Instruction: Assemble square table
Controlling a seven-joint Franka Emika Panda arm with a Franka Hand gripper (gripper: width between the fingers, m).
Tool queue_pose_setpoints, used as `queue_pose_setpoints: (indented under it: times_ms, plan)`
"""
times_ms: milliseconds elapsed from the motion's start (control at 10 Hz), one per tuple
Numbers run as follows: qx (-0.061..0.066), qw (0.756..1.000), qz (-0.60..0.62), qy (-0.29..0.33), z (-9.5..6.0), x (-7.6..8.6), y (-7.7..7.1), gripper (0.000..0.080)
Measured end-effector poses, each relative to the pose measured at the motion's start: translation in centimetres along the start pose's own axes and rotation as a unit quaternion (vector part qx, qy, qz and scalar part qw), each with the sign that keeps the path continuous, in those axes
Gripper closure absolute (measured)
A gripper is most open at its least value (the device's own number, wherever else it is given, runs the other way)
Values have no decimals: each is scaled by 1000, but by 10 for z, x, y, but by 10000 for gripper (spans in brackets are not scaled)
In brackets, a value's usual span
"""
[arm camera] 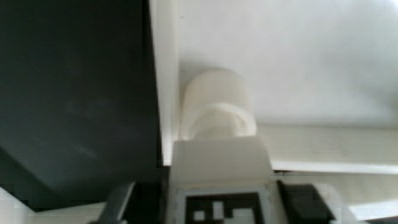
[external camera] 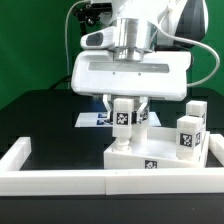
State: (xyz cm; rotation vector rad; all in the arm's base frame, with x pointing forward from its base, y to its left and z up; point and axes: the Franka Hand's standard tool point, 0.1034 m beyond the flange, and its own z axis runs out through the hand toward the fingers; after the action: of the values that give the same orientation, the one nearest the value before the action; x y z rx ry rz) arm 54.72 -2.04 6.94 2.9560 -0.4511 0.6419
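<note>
Leg (external camera: 123,118) pinched upright between the jaws of the gripper (external camera: 124,112), directly over the slab (external camera: 150,152).

Long axis vertical, lower end on or just above the slab near its corner; contact not discernible. Three further legs (external camera: 190,128) behind and to the right of the jaws, rim wall (external camera: 60,178) in front, marker board (external camera: 92,119) behind.

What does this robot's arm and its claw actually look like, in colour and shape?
The arm is glossy white and rounded, with dark joints and a pale cable near the top. A ribbed silver-grey collar joins it to a wide, flat white block with rounded corners. Below that hangs the gripper, with two short dark-edged fingers. No markings are legible on the arm itself.
</note>
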Motion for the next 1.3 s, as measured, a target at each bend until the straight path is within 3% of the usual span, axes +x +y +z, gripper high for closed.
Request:
queue_pose_setpoints:
  times_ms: [400, 800, 1200, 1300]
  plan:
    - [-4, 1000, -2, -2, 7, -1, 1, 509]
    - [-5, 1000, -7, 5, 17, 8, -4, 509]
    - [-5, 1000, -8, 9, 18, 11, -6, 509]
    - [-5, 1000, -8, 9, 18, 11, -6, 395]
